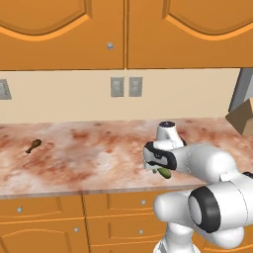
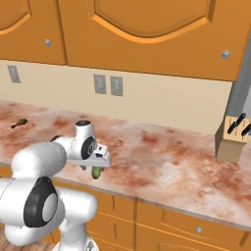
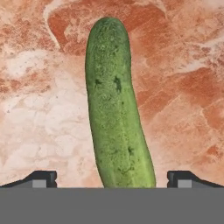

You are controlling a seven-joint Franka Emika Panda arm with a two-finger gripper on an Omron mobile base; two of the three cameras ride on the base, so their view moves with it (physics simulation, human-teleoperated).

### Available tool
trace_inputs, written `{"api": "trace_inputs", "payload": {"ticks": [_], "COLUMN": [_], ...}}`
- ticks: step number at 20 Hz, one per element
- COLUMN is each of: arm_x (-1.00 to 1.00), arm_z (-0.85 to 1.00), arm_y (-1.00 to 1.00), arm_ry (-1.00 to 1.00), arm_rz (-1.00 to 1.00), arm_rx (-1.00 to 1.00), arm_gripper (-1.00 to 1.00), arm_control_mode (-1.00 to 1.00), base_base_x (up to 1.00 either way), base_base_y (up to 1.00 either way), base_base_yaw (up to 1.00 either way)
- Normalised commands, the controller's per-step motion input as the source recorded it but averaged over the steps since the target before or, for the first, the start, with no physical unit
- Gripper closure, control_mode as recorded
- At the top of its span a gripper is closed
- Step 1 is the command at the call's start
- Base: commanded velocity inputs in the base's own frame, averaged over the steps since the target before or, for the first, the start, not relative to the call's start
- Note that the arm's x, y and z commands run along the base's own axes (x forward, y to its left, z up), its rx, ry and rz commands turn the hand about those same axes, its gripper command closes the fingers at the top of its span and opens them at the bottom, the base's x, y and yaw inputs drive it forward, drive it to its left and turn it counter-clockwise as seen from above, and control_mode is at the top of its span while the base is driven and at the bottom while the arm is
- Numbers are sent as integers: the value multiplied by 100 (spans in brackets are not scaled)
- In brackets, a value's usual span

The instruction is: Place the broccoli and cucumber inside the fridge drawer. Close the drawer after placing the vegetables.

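The cucumber (image 3: 114,109), dark green and oblong, lies flat on the marbled counter and runs up the middle of the hand view between my two fingertips (image 3: 43,179). My gripper (image 3: 112,181) hangs just over it, open, one jaw on each side and neither touching. In the left base view the cucumber (image 1: 164,172) peeks out beneath the hand near the counter's front edge. The right base view shows the cucumber (image 2: 97,172) under the gripper (image 2: 99,165). The broccoli and the fridge drawer are out of view.
A brown drumstick (image 1: 33,146) lies on the counter far left. A knife block (image 2: 234,136) stands at the right end. Wall outlets (image 1: 126,87) sit on the backsplash, orange cabinets (image 1: 64,29) above and drawers (image 1: 44,222) below the counter.
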Motion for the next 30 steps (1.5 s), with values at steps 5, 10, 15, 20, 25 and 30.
{"api": "trace_inputs", "payload": {"ticks": [5,10,15,20,25,30], "arm_x": [11,27,8,0,-2,-9], "arm_z": [-22,-18,-46,-28,-4,44], "arm_y": [-7,0,0,0,0,0], "arm_ry": [0,0,5,12,2,-3], "arm_rz": [0,0,0,4,3,0], "arm_rx": [0,0,-1,-1,0,0], "arm_gripper": [-100,-100,100,100,100,100], "arm_control_mode": [-100,-100,-100,-100,-100,-100], "base_base_x": [0,0,0,0,0,0], "base_base_y": [0,0,0,0,0,0], "base_base_yaw": [0,0,0,0,0,0]}}
